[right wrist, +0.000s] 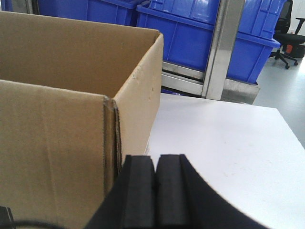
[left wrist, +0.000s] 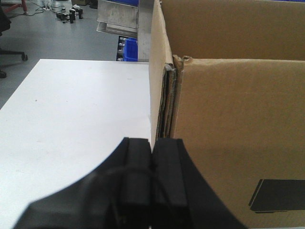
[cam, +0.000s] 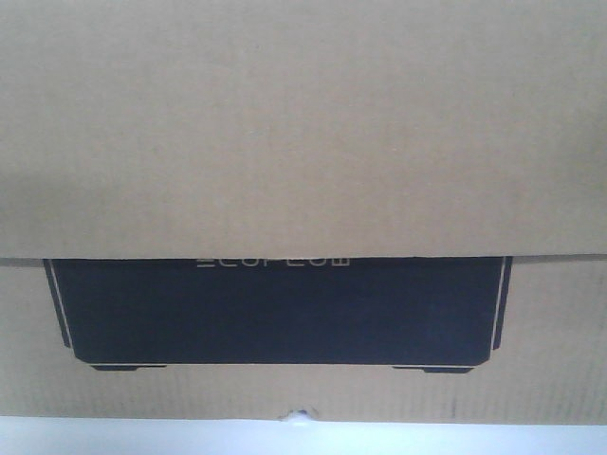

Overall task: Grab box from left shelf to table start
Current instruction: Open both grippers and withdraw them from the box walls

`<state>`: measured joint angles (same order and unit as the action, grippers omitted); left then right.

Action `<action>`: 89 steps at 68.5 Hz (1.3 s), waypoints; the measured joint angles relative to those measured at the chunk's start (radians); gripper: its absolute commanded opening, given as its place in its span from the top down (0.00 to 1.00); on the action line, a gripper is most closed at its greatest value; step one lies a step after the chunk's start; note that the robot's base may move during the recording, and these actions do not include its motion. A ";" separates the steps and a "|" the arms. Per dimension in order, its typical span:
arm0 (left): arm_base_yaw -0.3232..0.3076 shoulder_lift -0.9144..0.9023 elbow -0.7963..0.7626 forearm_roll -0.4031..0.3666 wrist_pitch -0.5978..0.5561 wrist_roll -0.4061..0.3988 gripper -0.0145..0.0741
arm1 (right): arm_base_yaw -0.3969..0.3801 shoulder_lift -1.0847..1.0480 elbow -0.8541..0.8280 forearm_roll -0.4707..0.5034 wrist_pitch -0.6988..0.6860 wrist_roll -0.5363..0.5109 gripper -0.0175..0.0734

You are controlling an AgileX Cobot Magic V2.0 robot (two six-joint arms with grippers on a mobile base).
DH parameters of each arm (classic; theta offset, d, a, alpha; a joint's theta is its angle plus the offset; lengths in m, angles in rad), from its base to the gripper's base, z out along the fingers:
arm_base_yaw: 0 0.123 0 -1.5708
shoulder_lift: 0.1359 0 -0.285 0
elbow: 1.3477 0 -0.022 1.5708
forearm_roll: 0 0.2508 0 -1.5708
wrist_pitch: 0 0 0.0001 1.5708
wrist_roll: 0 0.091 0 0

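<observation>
Box (left wrist: 228, 133) resting open-topped on white table (left wrist: 71, 124), filling front view; left gripper (left wrist: 152, 157) and right gripper (right wrist: 155, 167) pads pressed together, holding nothing, beside box corners; advisable: squeeze both side walls evenly, lift level.

The large brown corrugated cardboard box (right wrist: 62, 119) looks matt and ribbed; the smooth white tabletop (left wrist: 71, 119) shows a faint sheen.
</observation>
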<state>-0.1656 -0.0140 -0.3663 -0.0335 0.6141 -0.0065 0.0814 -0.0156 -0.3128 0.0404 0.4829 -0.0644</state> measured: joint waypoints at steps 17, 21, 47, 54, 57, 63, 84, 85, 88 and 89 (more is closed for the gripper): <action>0.000 0.000 0.000 0.000 -0.002 0.000 0.95 | 0.000 0.000 0.004 0.000 -0.002 0.000 0.74; 0.000 0.000 0.000 0.000 -0.002 0.000 0.95 | 0.000 0.000 0.004 0.000 -0.002 0.000 0.74; 0.022 0.000 0.078 0.000 -0.060 0.000 0.95 | 0.000 0.000 0.004 0.000 -0.002 0.000 0.74; 0.043 0.000 0.159 0.000 -0.172 0.000 0.95 | 0.000 0.000 0.004 0.000 -0.002 0.000 0.74; 0.051 0.000 0.202 0.000 -0.229 0.000 0.95 | 0.000 0.000 0.004 0.000 -0.002 0.000 0.74; 0.068 0.000 0.277 0.000 -0.329 0.000 0.95 | 0.000 0.000 0.004 0.000 -0.002 0.000 0.74; 0.124 0.000 0.395 -0.002 -0.568 0.000 0.95 | 0.000 0.000 0.004 0.000 0.000 0.000 0.74; 0.124 0.000 0.395 -0.002 -0.571 0.000 0.95 | 0.000 0.000 0.004 0.000 0.000 0.000 0.74; 0.124 0.000 0.396 -0.002 -0.576 0.000 0.95 | 0.000 0.000 0.004 0.000 0.000 0.000 0.74; 0.124 0.000 0.396 -0.002 -0.578 0.000 0.95 | 0.000 0.000 0.004 0.000 0.000 0.000 0.74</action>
<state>-0.0421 -0.0140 0.0300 -0.0353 0.0359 -0.0065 0.0814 -0.0156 -0.3083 0.0400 0.4830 -0.0644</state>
